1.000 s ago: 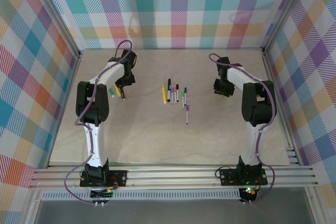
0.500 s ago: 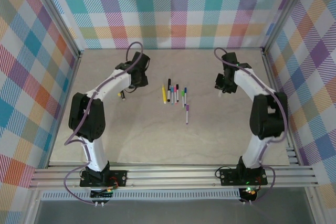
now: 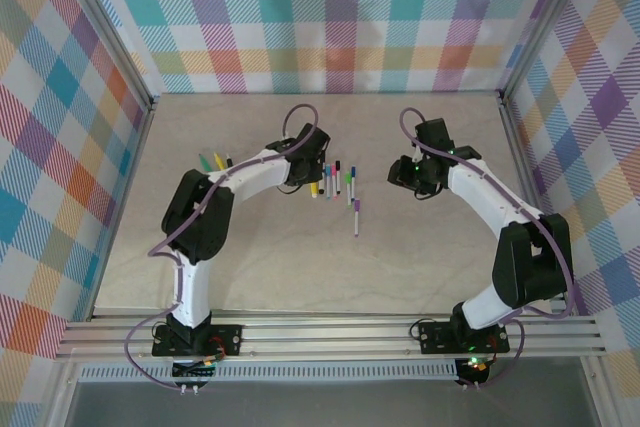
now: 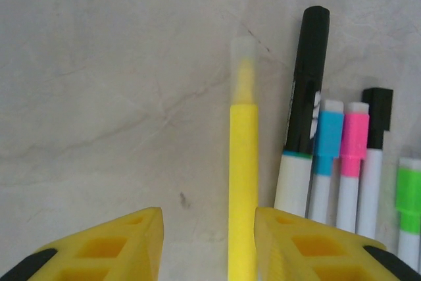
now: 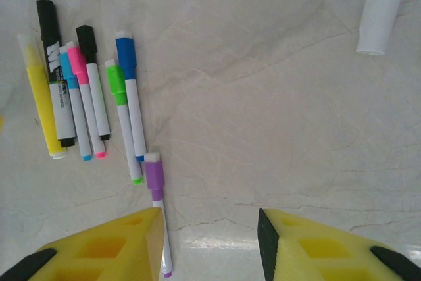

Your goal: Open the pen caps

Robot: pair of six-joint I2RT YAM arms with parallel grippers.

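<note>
Bare table (image 5: 263, 110) lies right of the packed pens (image 5: 84, 97); 1 clear cap (image 5: 377, 24) sits well apart.

I am working in a robotics lab cell, a purpose-built enclosure; the walls (image 3: 340, 17) are flat panels printed in pastel plaid on three sides, held in an aluminium frame (image 3: 118, 47) of slotted extrusion; the same extrusion forms the rail (image 3: 330, 335) along the near edge, where my left arm (image 3: 250, 175) and right arm (image 3: 480, 192) are bolted down on black base plates (image 3: 197, 339); purple cables (image 3: 158, 242) run along each arm, and a green indicator light (image 3: 471, 360) glows below the right base; the worktop (image 3: 280, 267) is a pale, stone-patterned slab, with a small row of markers (image 3: 335, 179) laid out at its middle.
</note>
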